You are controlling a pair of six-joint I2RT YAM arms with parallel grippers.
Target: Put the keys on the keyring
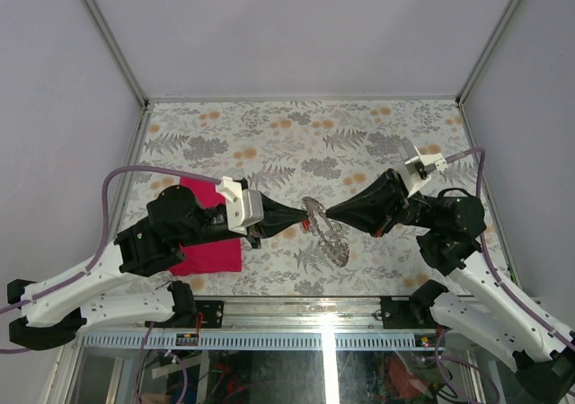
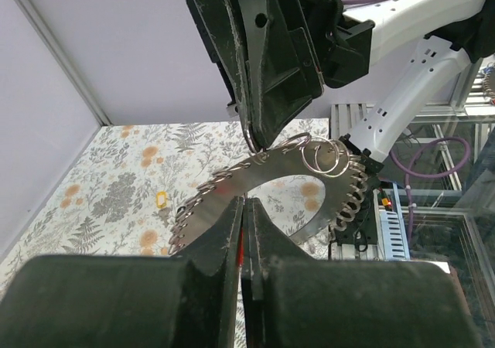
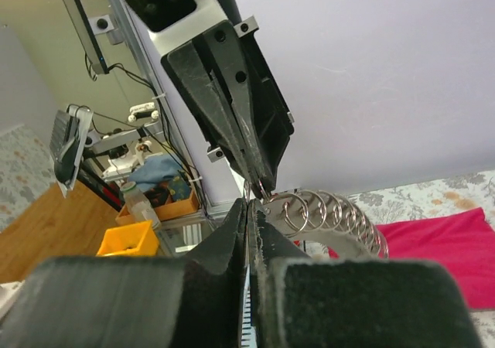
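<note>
Above the middle of the flowered bench [image 1: 314, 135], the two arms meet tip to tip from left and right, with the keyring [image 1: 331, 235] between them. The left hand [image 1: 301, 219] is fully closed, its two fingers pressed together on a small, thin thing with red on it, in front of the keyring's opening in the left wrist view. The right hand [image 1: 330, 214] is closed just as tightly. Its narrow tip comes down onto the upper edge of the keyring and pinches there at a thin wire loop.

The keyring is a flat, silvery crescent-shaped band with many small wire loops crowded along its outer edge. It is held clear of the bench, tilted, and hangs a little toward the near edge in the overhead view. In the right wrist view the loops fan out to the right of the two meeting tips.

A magenta cloth [image 1: 211, 251] lies flat on the bench under the left arm, well to the left of the keyring. A small yellow piece [image 2: 161, 200] lies on the bench beyond the keyring in the left wrist view. It is too small to tell what it is.
</note>
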